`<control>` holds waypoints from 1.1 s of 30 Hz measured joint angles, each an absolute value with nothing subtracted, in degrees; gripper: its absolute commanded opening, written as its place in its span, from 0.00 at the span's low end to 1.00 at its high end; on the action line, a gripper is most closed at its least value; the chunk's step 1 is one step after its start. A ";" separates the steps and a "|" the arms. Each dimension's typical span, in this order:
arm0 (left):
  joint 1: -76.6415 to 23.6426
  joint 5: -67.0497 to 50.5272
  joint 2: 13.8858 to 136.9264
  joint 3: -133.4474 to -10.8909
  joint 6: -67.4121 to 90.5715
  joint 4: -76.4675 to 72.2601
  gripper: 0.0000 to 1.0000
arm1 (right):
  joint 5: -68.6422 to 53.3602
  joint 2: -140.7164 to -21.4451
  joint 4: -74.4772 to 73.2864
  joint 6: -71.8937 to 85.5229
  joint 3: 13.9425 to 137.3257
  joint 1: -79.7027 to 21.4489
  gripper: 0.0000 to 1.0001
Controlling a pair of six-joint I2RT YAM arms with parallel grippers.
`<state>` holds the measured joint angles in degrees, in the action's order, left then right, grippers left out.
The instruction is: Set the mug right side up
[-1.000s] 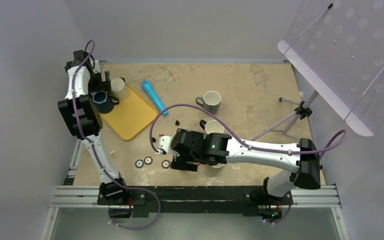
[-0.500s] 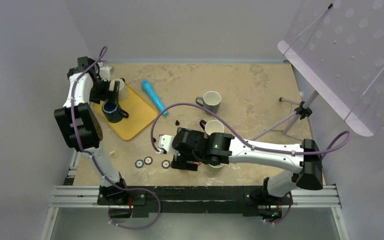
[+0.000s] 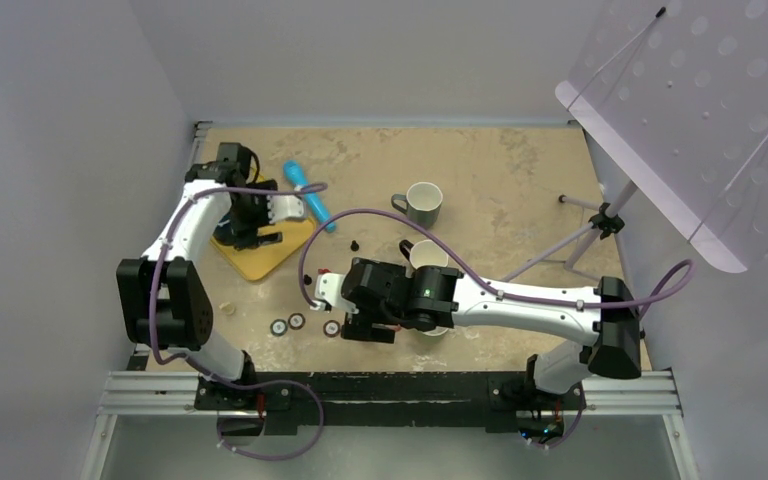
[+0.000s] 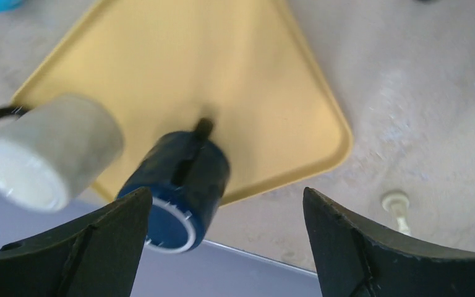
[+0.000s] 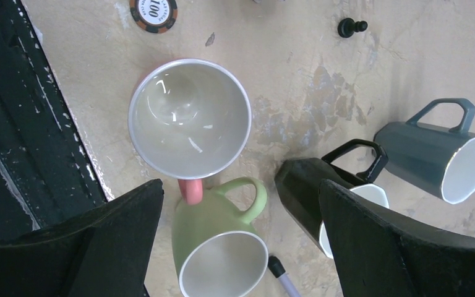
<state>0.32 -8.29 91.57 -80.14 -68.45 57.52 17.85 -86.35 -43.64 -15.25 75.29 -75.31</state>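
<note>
A dark blue mug [image 4: 188, 179] stands on the yellow tray [image 4: 222, 68], its white-ringed base facing the left wrist camera. A beige mug [image 4: 55, 154] stands beside it, also upside down. My left gripper [image 4: 226, 201] is open and empty above them, apart from both. In the top view the left gripper [image 3: 248, 232] hangs over the tray [image 3: 278, 245] and hides both mugs. My right gripper [image 5: 241, 192] is open and empty above a pink mug [image 5: 188, 117], a green mug [image 5: 219, 247] and a black mug [image 5: 312, 185], all open end up.
A grey mug [image 3: 422, 203] and another mug [image 3: 427, 254] stand mid-table. A blue cylinder [image 3: 310, 195] lies by the tray. Poker chips [image 3: 296, 322], a black pawn [image 5: 351, 26], a marker [image 5: 281, 272] and a small white peg [image 4: 397, 204] lie about. A perforated panel on a tripod [image 3: 700, 110] stands right.
My left gripper has let go of the blue mug on the tray, then risen and swung right over the tray. The right arm has not moved.
</note>
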 measured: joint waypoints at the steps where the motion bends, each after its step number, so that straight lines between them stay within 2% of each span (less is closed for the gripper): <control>1: -0.64 -8.54 91.07 -77.03 -73.17 57.91 0.93 | 17.72 -86.52 -43.64 -15.27 75.29 -75.31 0.98; 5: -0.05 -8.38 91.11 -71.57 -84.84 57.04 0.86 | 16.97 -87.96 -43.55 -15.25 75.29 -75.31 0.98; 9: 0.14 -5.67 92.84 -71.50 -89.49 50.98 0.66 | 16.56 -89.78 -43.51 -15.22 75.29 -75.31 0.98; 13: 0.21 -3.55 95.96 -68.88 -91.59 41.58 0.61 | 15.77 -90.04 -43.46 -15.05 75.29 -75.31 0.98; 15: 0.21 -2.66 97.54 -66.94 -92.73 38.65 0.55 | 15.51 -90.04 -43.48 -15.00 75.29 -75.31 0.98; 17: 0.23 -1.61 99.00 -65.78 -93.34 37.19 0.40 | 15.42 -90.04 -43.46 -14.98 75.29 -75.31 0.98; 18: 0.23 -1.02 99.61 -65.56 -93.62 36.73 0.25 | 15.33 -90.04 -43.46 -14.98 75.29 -75.31 0.98; 19: 0.23 -0.25 100.25 -65.25 -93.93 35.81 0.02 | 15.25 -90.04 -43.46 -14.98 75.29 -75.31 0.98; 22: -0.01 2.66 100.95 -65.04 -94.52 31.64 0.00 | 14.92 -90.04 -43.46 -14.98 75.29 -75.31 0.98; 26: 0.25 0.58 100.22 -65.04 -91.33 30.92 0.00 | 14.13 -90.04 -43.70 -14.90 75.66 -75.31 0.98; 29: 0.38 -4.36 97.67 -66.59 -84.25 34.63 0.00 | 13.37 -89.45 -43.44 -14.63 76.20 -75.31 0.98; 33: 0.36 -14.28 92.82 -75.37 -68.69 42.17 0.00 | 11.16 -84.20 -39.48 -14.46 75.53 -75.13 0.98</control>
